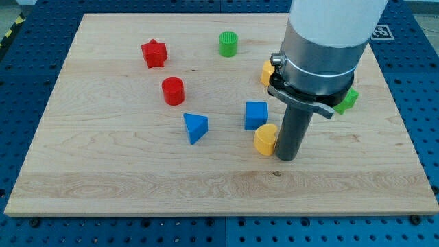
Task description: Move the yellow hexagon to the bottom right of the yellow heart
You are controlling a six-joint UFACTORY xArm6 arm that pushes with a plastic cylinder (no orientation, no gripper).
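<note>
My tip [287, 158] touches the right side of a yellow block [265, 139], its shape unclear. Another yellow block [266, 72] sits half hidden behind the arm. I carry no jaws, only a rod.

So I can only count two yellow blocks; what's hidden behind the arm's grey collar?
Behind the grey collar a yellow block pokes out on the view's left and a green block on the right. Their shapes are covered.
</note>
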